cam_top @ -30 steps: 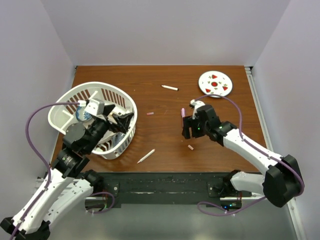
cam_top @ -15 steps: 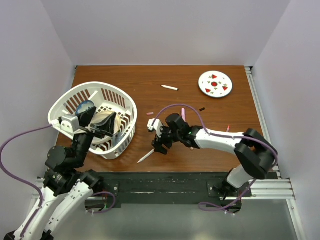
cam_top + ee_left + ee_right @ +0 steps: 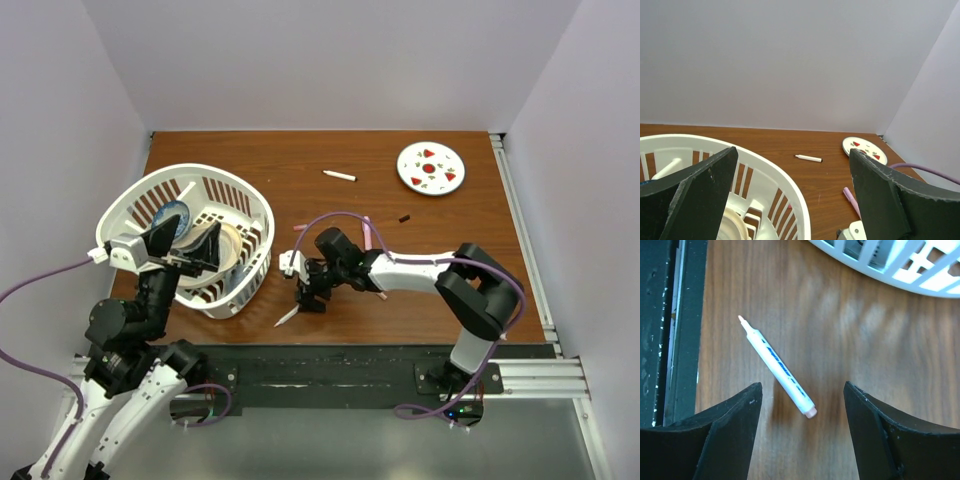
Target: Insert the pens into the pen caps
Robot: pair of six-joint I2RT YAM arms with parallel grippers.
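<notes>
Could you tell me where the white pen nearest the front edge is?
The white pen lies flat near the table's front edge, left of centre in the top view, just right of the white basket, under the open right gripper.

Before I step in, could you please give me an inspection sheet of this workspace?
Surface: brown wooden table, flat.
Job's things: uncapped white pen lies between the right fingers; second white pen far back; pink pen mid-table; black cap and pink cap loose.
Clutter: white basket, left, partly filled; spotted plate, far right.
Grippers: left fingers open above the basket; right fingers open, straddling the pen, not touching it.
Cables: purple cable loops over the right arm; second cable beside the left arm.
Surroundings: pale walls; black rail at near edge.
</notes>
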